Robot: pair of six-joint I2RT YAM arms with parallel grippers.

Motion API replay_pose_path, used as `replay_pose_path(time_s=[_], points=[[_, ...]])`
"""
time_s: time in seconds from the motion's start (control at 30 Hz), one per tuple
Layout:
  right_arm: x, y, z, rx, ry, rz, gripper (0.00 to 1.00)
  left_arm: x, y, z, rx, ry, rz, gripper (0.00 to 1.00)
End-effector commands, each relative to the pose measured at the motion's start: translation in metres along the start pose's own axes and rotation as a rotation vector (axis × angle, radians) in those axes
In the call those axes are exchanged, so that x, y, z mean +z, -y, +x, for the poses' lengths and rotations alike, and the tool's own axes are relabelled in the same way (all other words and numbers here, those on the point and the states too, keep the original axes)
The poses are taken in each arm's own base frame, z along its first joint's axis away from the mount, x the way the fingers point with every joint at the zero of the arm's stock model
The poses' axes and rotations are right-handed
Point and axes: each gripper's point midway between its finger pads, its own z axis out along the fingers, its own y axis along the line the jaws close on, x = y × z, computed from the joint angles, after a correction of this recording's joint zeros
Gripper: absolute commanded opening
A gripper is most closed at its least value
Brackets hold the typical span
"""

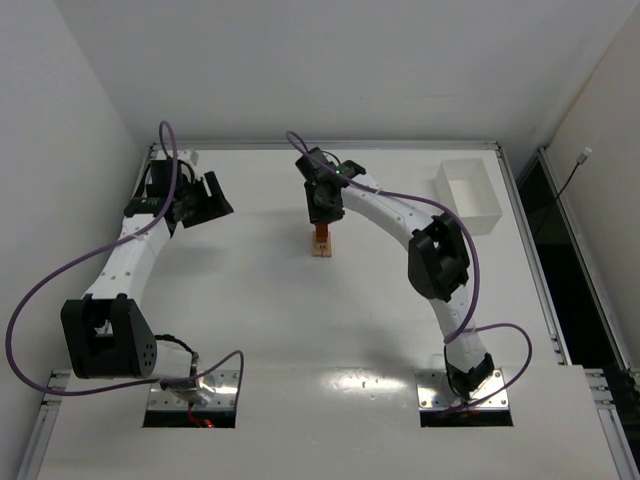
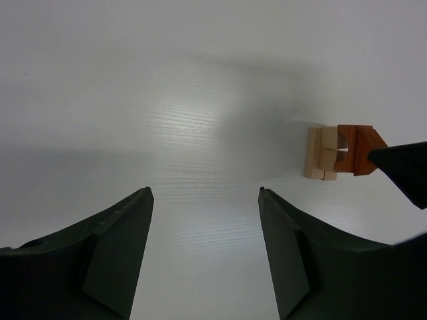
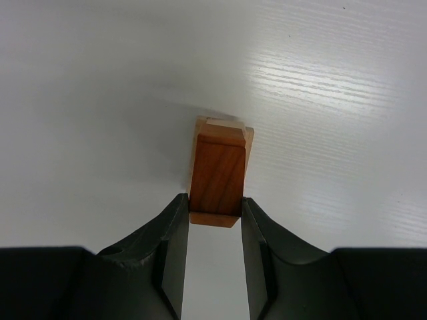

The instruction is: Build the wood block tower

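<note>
The tower stands near the middle of the table, pale tan blocks at the bottom and a reddish-brown block on top. My right gripper is directly above it, its fingertips pressed against both sides of the reddish-brown block; it also shows in the top view. The left wrist view shows the tower at the right with a right finger beside it. My left gripper is open and empty, well to the left of the tower, near the table's far left corner.
A white rectangular tray stands at the back right of the table. The walls close in on the table's left, far and right edges. Purple cables hang from both arms.
</note>
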Motion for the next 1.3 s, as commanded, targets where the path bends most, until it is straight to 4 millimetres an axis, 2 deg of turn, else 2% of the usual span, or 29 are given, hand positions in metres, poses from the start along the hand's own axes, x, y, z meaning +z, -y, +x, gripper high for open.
replay_pose_path(time_s=[0.0,0.03,0.07,0.13,0.17,0.23,0.27,0.43,0.5,0.63,0.7,0.73,0.77,0.8,0.9,0.93,0.97,1.0,1.03,1.07,1.1,1.17,1.2,1.27], points=[[-0.002,-0.002,-0.018,0.008,0.051,-0.004,0.01,0.0,0.01,-0.006,0.007,0.019,0.038,0.61],[-0.002,-0.001,-0.018,-0.002,0.051,-0.003,0.13,0.002,0.009,-0.005,0.005,0.01,0.035,0.61],[-0.002,-0.001,-0.018,-0.002,0.051,-0.003,0.19,0.002,0.009,-0.005,0.005,0.01,0.035,0.61],[-0.002,-0.004,-0.019,0.0,0.055,-0.017,0.24,0.001,0.01,-0.008,0.007,0.019,0.038,0.61],[-0.002,-0.004,-0.019,0.0,0.055,-0.017,0.33,0.004,0.009,-0.006,0.005,0.01,0.035,0.61],[-0.002,-0.005,-0.019,0.0,0.051,-0.025,0.43,0.004,0.011,-0.006,0.005,0.007,0.045,0.61],[-0.002,-0.006,-0.021,0.002,0.059,-0.029,0.52,0.004,0.011,-0.006,0.005,0.007,0.045,0.61],[-0.003,-0.015,-0.022,-0.027,0.06,-0.077,0.68,0.004,0.011,-0.006,0.005,0.007,0.045,0.61],[-0.009,-0.018,-0.03,-0.035,0.084,-0.1,0.7,0.004,0.011,-0.008,0.016,0.016,0.048,0.61],[-0.033,-0.029,-0.046,-0.085,0.145,-0.179,0.74,0.006,0.012,-0.006,0.032,0.017,0.046,0.61],[-0.061,-0.025,-0.064,-0.099,0.222,-0.21,0.77,0.004,0.019,-0.011,0.069,0.043,0.065,0.63],[-0.065,-0.018,-0.064,-0.14,0.233,-0.213,0.78,0.005,0.018,-0.007,0.079,0.032,0.071,0.65],[-0.074,-0.017,-0.067,-0.165,0.259,-0.217,0.78,0.006,0.027,-0.005,0.108,0.032,0.09,0.68],[-0.098,-0.014,-0.075,-0.184,0.31,-0.229,0.8,0.006,0.026,-0.005,0.121,0.033,0.09,0.72],[-0.109,0.017,-0.075,-0.233,0.348,-0.188,0.81,0.021,0.025,0.01,0.131,-0.03,0.092,0.75],[-0.115,0.032,-0.065,-0.247,0.343,-0.163,0.81,0.025,0.023,0.009,0.161,-0.036,0.09,0.75],[-0.105,0.057,-0.056,-0.261,0.32,-0.115,0.82,0.032,0.021,0.019,0.203,-0.077,0.105,0.77],[-0.117,0.068,-0.064,-0.266,0.35,-0.102,0.82,0.032,0.021,0.019,0.204,-0.078,0.105,0.77],[-0.107,0.083,-0.05,-0.287,0.322,-0.079,0.82,0.036,0.012,0.019,0.238,-0.086,0.095,0.89],[-0.118,0.106,-0.053,-0.293,0.353,-0.042,0.82,0.036,0.008,0.018,0.239,-0.08,0.067,0.97],[-0.11,0.118,-0.037,-0.311,0.313,-0.036,0.84,0.043,-0.004,0.02,0.222,-0.098,0.038,1.0],[-0.11,0.136,-0.03,-0.336,0.314,-0.019,0.84,0.05,-0.014,0.025,0.187,-0.12,0.034,1.0],[-0.11,0.15,-0.02,-0.353,0.304,-0.019,0.84,0.053,-0.019,0.024,0.167,-0.122,0.045,1.0],[-0.108,0.158,-0.013,-0.38,0.304,-0.05,0.84,0.062,-0.029,0.032,0.13,-0.154,0.044,1.0]])
